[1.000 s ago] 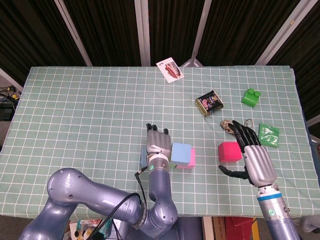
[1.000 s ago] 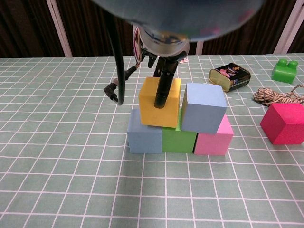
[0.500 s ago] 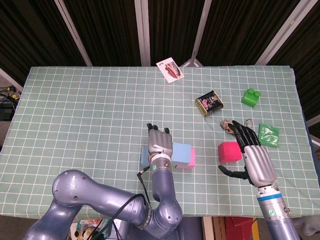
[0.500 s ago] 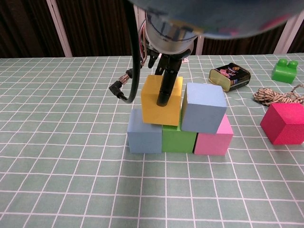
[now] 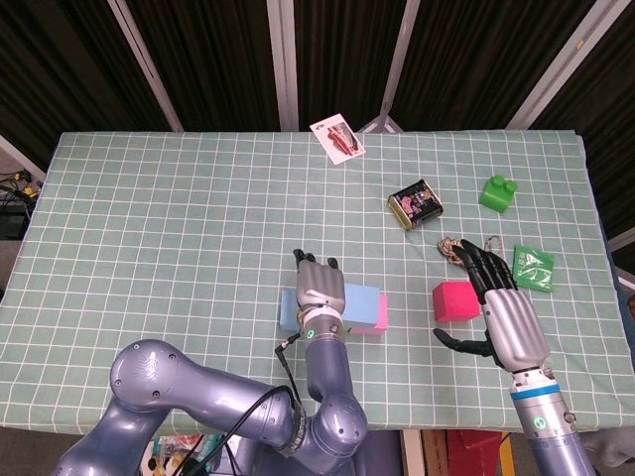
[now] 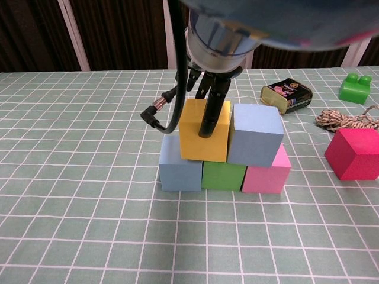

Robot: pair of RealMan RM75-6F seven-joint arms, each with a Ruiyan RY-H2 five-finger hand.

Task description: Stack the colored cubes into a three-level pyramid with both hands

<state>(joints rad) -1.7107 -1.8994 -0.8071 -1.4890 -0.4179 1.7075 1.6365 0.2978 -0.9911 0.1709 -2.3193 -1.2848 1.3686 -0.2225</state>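
In the chest view a bottom row of a light blue cube (image 6: 176,172), a green cube (image 6: 223,176) and a pink cube (image 6: 266,172) stands on the table. On it sit a yellow cube (image 6: 196,137) and a second light blue cube (image 6: 255,134), side by side and touching. My left hand (image 6: 211,105) comes down from above and grips the yellow cube, one finger lying down its front face. In the head view my left hand (image 5: 319,287) hides the yellow cube. My right hand (image 5: 501,307) is open beside a magenta cube (image 5: 454,300), holding nothing.
A small printed tin (image 5: 415,205), a green toy brick (image 5: 497,193), a coil of string (image 5: 453,248) and a green packet (image 5: 534,268) lie at the right. A card (image 5: 337,138) lies near the far edge. The table (image 5: 159,228) has a checked green cloth.
My left hand has carried the yellow cube to the right, from tilted and apart to level against the upper blue cube. My right hand and the magenta cube have not moved.
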